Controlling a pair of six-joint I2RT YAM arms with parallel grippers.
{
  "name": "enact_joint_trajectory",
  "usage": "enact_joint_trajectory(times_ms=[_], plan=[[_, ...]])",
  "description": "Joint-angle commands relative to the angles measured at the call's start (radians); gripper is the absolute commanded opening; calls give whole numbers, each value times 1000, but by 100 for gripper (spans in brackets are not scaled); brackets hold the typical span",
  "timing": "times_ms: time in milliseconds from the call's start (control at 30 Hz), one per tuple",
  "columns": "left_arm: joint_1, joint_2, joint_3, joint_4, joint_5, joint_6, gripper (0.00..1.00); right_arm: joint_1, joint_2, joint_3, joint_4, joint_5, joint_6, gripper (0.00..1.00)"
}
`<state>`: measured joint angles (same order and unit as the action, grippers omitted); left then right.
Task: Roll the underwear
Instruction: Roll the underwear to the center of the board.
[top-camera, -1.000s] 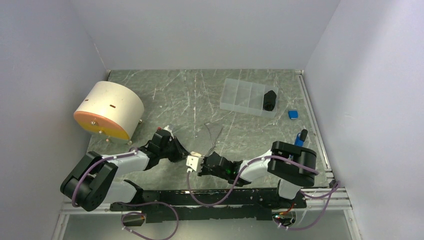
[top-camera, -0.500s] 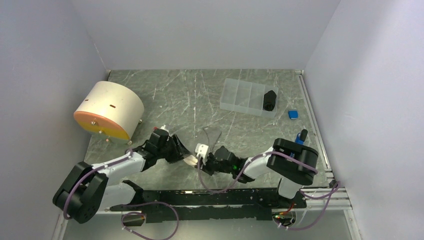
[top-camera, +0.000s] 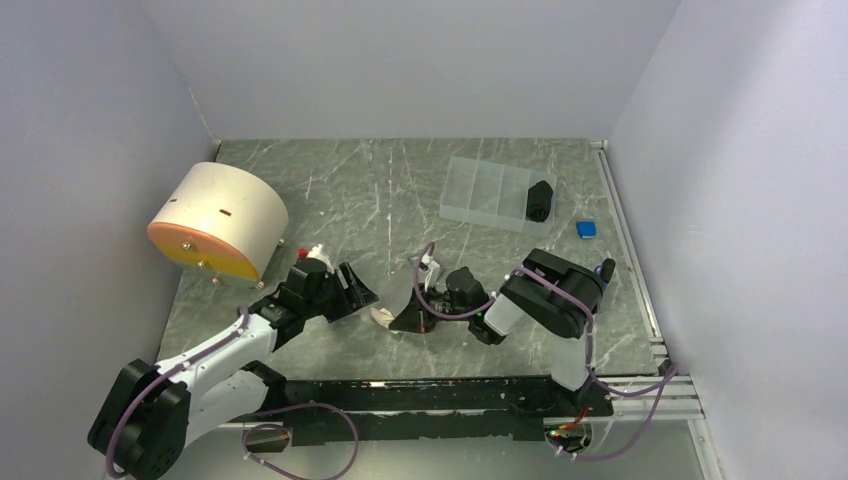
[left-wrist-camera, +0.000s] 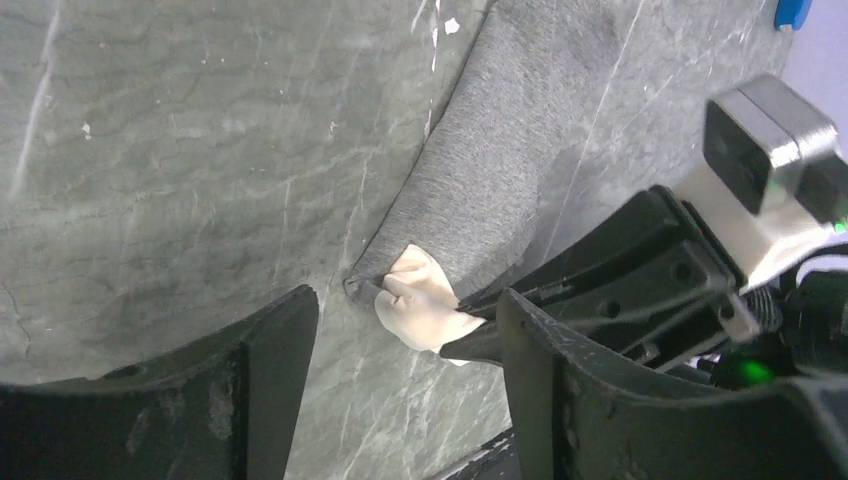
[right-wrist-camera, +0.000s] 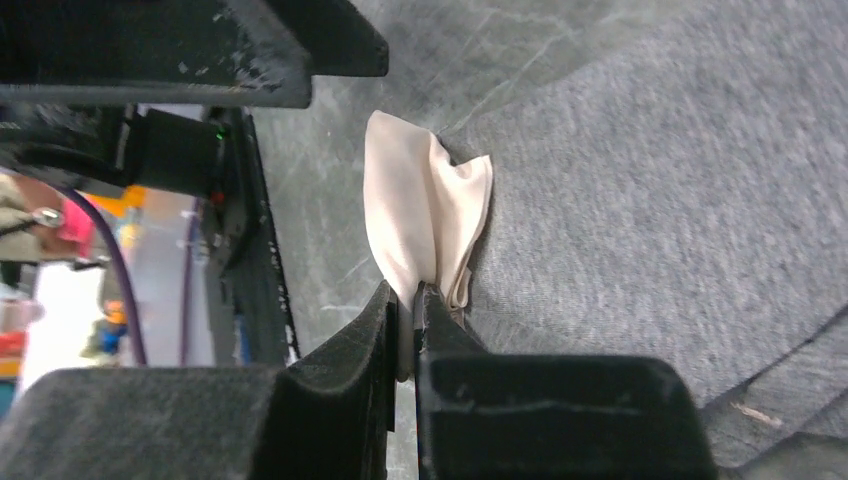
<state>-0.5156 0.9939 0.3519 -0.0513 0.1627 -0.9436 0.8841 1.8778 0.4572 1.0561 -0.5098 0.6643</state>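
This is a robot lab test cell: plain pale walls (top-camera: 400, 60) close in a marbled table (top-camera: 350, 190) on three sides. Two arms (top-camera: 225, 345) are bolted to a black rail (top-camera: 450, 395) at its near edge, with purple cables (top-camera: 300, 408) looping around them. A clear parts box (top-camera: 480, 190) sits at the back.

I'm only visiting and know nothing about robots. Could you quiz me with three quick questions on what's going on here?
1. True or false: the left gripper is shut on the underwear.
2. What does the right gripper pinch? A) the cream patch B) a blue clip C) the drum
3. Fill in: in the clear box, the black item sits in the ____most compartment.
Key: 1 false; 2 A; 3 right.
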Motion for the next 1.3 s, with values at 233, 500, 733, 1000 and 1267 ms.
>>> enact_joint_trajectory(times_ms=[233, 500, 733, 1000, 1267], plan=[[4, -55, -47, 83, 91, 140, 57, -67, 97, -28, -6, -8, 253, 0], [0, 58, -57, 182, 167, 173, 45, -77, 116, -28, -2, 25, 288, 1], [-9, 204, -27, 232, 153, 183, 42, -79, 101, -22, -33, 36, 279, 7], [-26, 307, 0, 221, 104, 187, 41, -79, -7, -6, -165, 38, 191, 35], [-58, 313, 21, 174, 60, 206, 39, -64, -254, 88, -605, 204, -63, 50]])
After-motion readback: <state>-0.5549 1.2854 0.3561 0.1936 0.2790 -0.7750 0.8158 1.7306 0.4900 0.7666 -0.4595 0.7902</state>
